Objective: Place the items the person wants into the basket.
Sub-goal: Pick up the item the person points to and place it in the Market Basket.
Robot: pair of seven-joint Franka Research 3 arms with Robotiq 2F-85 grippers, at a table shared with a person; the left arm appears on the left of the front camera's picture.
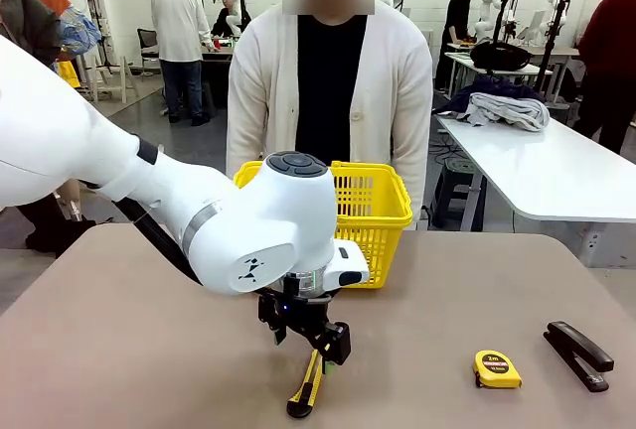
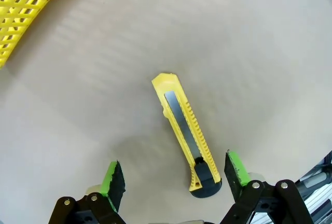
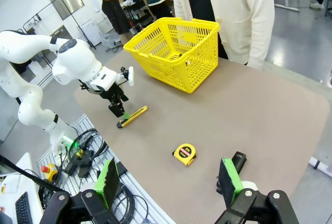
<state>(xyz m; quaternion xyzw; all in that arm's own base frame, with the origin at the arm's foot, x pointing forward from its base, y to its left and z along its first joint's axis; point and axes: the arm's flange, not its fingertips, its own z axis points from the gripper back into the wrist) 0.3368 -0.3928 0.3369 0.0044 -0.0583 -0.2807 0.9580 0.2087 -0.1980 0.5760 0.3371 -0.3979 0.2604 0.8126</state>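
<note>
Claw work first: the left claw (image 2: 174,177) stands wide apart, its green pads (image 2: 110,178) bare and holding nothing, touching nothing that can be seen. From its own wrist view the knife (image 2: 185,133) lies flat on the tabletop (image 2: 259,53) between the two fingers, closer to the finger on the picture's right, with its black butt end near that finger's pad and its yellow tip pointing away from the claw and up the picture. Whether the pads touch the tabletop cannot be told. In the front view the left claw (image 1: 320,342) hangs low over the knife (image 1: 307,389), whose black end lies nearest the camera. The basket (image 1: 378,213) stands just beyond the claw, farther across the tabletop, in front of the person (image 1: 328,81); from the wrist its lattice wall (image 2: 23,6) shows at the far upper left, well apart from the knife.

The right claw (image 3: 168,185) is also wide and holds nothing; it is raised above the near edge of the tabletop. Ahead of it, between its fingers, lies a tape measure (image 3: 185,154), and a stapler (image 3: 236,164) lies just by the pad on the picture's right. Far beyond, the left arm's claw sits over the knife (image 3: 132,116), with the basket (image 3: 176,47) farther off
</note>
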